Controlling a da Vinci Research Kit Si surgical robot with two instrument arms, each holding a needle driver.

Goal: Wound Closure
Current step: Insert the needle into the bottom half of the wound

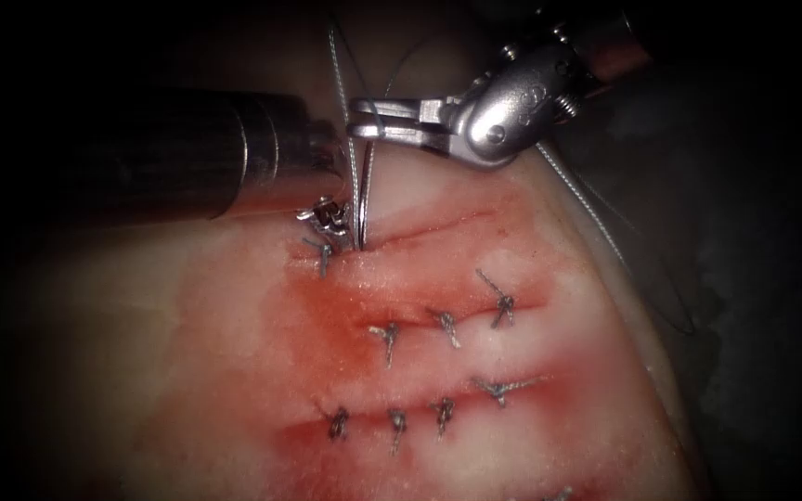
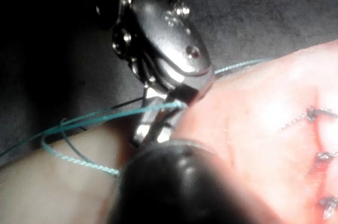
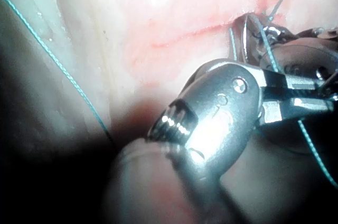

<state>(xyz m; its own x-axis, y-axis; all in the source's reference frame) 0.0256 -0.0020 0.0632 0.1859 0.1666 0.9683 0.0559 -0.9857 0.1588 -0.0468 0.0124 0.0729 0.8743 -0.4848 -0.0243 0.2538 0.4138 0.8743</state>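
right tool: the silver wristed needle driver on the right arm (image 1: 364, 119) reaches in above the top cut, its jaws parted beside the thin curved steel needle (image 1: 362, 199) near the needle's upper end
needle: it stands almost upright beside those jaws, and its lower end meets the pale pink pork-belly tissue (image 1: 187, 371) at the left end of the top cut (image 1: 429, 232); how deep it sits i cannot tell
left tool: the dark-shafted left driver (image 1: 325, 221) lies just left of the needle, its small tip down at the tissue beside the cut; i cannot tell what it holds
thread: the fine teal suture thread (image 1: 338, 70) rises past the right tool's jaws, close enough to snag
around: grey knotted stitches (image 1: 446, 327) close two lower cuts, well below the needle
red fluid (image 1: 327, 315): stains the tissue below the top cut
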